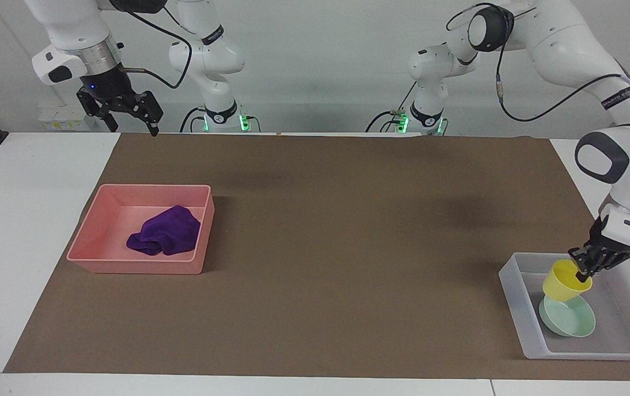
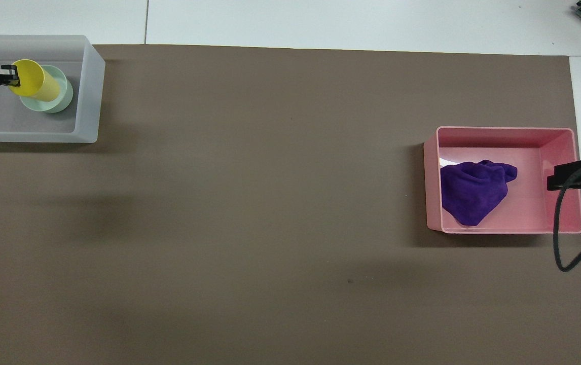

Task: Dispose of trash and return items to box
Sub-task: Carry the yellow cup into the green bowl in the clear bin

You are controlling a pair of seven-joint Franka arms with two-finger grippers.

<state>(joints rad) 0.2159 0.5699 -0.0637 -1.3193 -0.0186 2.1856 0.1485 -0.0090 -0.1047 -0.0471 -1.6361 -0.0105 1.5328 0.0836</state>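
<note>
At the lower right of the facing view, a plain yellow cup hangs over a mint-green bowl, both inside a translucent greyish-white tray. The left gripper on the cup's rim is black, under a white arm segment with a dark grey round cap. At centre left, a salmon-pink bin holds a deep-purple cloth. The right gripper, upper left of that view, is black beneath a silver collar, trailing a black cable. A flat brown mat covers the white tabletop. Green lights glow at both arm bases, top centre.
</note>
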